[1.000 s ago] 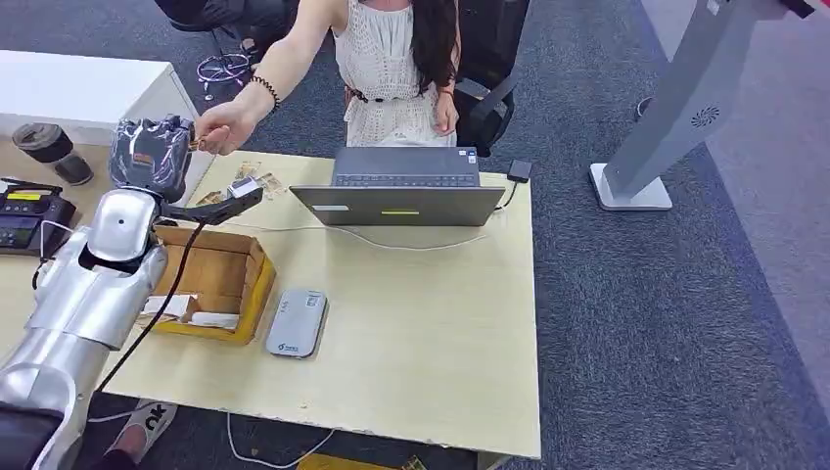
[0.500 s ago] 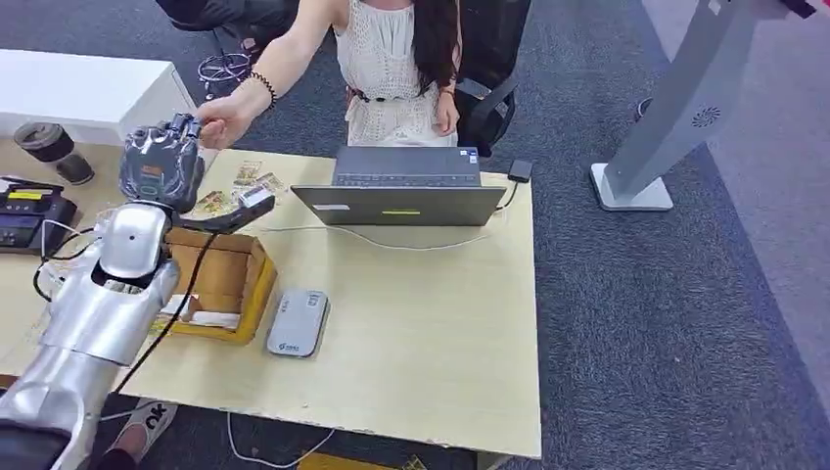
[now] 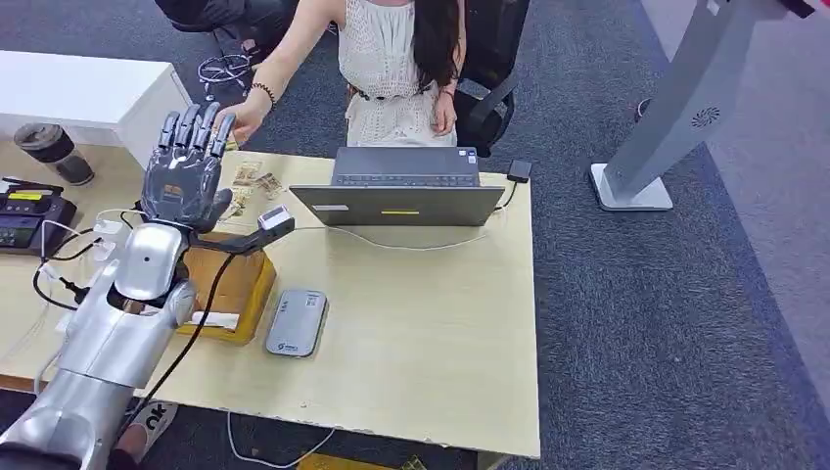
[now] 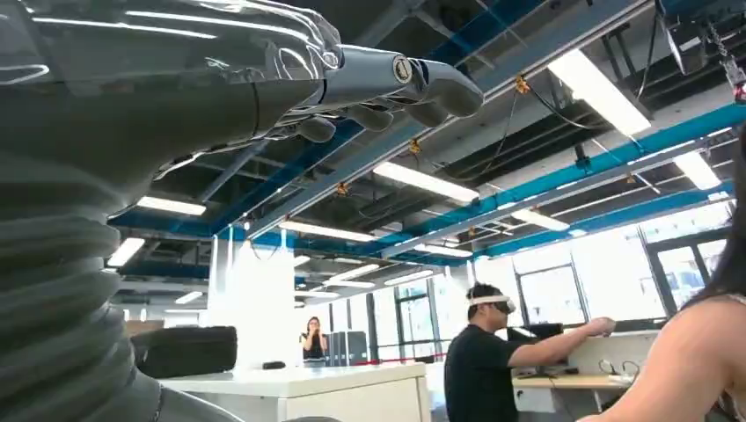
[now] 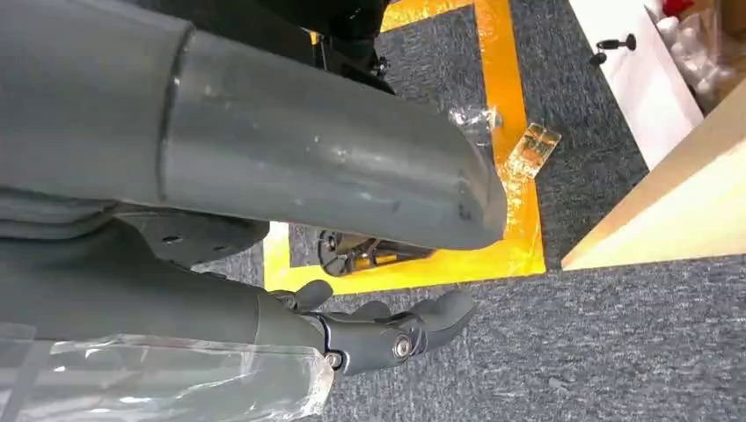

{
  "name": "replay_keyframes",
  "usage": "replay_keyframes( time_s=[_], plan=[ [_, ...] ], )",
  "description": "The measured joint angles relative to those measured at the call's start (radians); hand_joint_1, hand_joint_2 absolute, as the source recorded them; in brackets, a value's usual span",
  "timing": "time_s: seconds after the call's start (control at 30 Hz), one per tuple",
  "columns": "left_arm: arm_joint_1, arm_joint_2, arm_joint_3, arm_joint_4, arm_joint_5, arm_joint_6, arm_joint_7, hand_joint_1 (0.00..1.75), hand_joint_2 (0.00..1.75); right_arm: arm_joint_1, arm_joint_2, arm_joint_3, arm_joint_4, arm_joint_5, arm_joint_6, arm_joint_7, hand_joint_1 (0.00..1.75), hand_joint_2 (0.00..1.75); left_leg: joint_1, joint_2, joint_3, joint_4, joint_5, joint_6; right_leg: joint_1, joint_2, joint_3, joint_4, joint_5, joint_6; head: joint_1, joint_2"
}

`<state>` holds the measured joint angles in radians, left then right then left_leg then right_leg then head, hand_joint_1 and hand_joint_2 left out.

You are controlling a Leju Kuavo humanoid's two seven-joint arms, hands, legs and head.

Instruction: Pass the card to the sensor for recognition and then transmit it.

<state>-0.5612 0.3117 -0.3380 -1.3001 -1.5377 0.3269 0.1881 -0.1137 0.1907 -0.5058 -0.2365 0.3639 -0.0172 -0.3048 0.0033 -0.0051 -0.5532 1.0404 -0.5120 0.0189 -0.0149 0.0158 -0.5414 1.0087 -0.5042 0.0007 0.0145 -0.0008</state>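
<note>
1. The robot's grey many-fingered left hand [image 3: 188, 166] is raised, fingers spread wide, holding nothing.
2. The right hand [image 5: 387, 330] hangs with fingers extended, empty.
3. Where the card is, I cannot tell; the person's hand [image 3: 238, 119] is just beyond the left fingertips.
4. The flat grey sensor [image 3: 297, 322] lies on the pale wooden table [image 3: 431, 333].

The silver left arm rises from the lower left of the head view, forearm angled up, ending in the left hand [image 3: 189, 168] at upper left, fingers [image 3: 201, 125] spread and straight, holding nothing. The right hand [image 5: 387, 330] hangs toward the floor, fingers extended, nothing between them.
</note>
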Motion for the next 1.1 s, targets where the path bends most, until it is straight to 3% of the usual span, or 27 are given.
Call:
replay_keyframes(
  time_s=[1.1],
  plan=[
    [0.001, -0.002, 0.001, -0.003, 0.000, 0.000, 0.000, 0.00, 1.75, 0.000, 0.000, 0.000, 0.000, 0.000, 0.000, 0.000, 0.00, 0.00, 0.000, 0.000, 0.000, 0.000, 0.000, 0.000, 0.000, 0.000, 0.000, 0.000, 0.000, 0.000, 0.000, 0.000]
  ],
)
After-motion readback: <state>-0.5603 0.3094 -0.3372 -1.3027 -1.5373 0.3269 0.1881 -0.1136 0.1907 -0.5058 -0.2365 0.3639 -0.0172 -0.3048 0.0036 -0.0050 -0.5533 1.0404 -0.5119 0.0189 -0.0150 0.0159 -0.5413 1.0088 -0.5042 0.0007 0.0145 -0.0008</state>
